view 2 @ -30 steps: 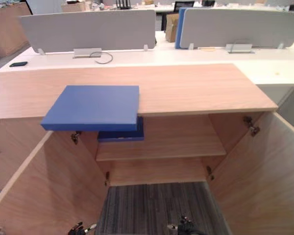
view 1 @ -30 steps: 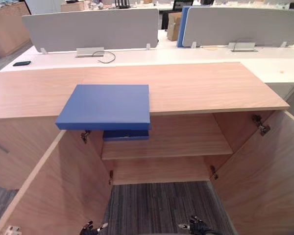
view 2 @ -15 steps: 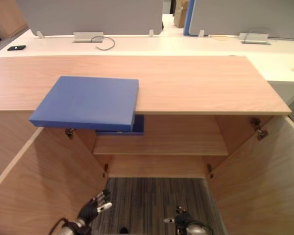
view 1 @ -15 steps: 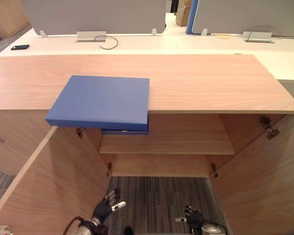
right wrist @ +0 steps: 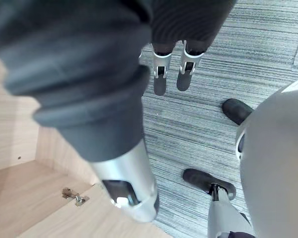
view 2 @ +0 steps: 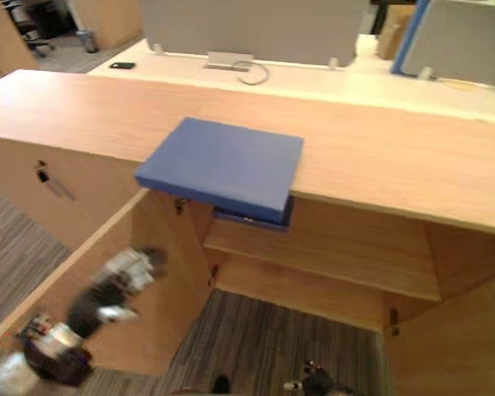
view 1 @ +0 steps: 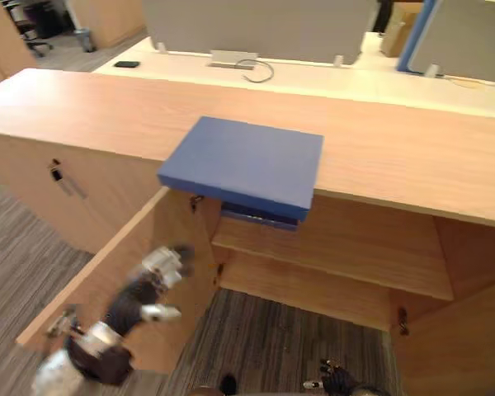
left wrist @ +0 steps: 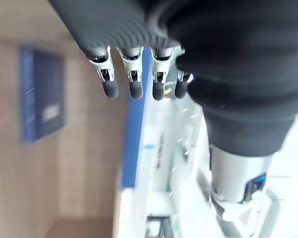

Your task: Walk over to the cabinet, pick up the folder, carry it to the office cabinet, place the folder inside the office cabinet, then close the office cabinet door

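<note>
Folder (view 1: 243, 161): it lies flat on the wooden worktop (view 1: 396, 157), and you can see its near edge jutting out past the front lip, above the open left side.
Left hand (view 1: 136, 297): you have it raised in front of the open left door (view 1: 181, 239), about level with the Folder and well apart from it. In its wrist view the fingers (left wrist: 134, 84) stand straight in a row with nothing in them.
Right hand (view 1: 338, 384): it hangs low at your near edge, over the grey striped carpet (view 1: 272, 346) between the two doors. In its wrist view the fingers (right wrist: 159, 79) point down, loose and empty.
Cabinet (view 1: 330, 280): both doors stand swung out toward you, the right door (view 1: 462, 346) at the lower right. Inside you see one wooden shelf (view 1: 346, 247).
Second folder (view 1: 260, 216): also blue, it lies on that shelf at its left end, just under the overhanging one.
Behind the worktop: you see a white desk (view 1: 313, 78) with grey dividers (view 1: 256, 25), a dark phone (view 1: 126, 63) at its left end, and a thin cable (view 1: 260, 73) near the middle.
</note>
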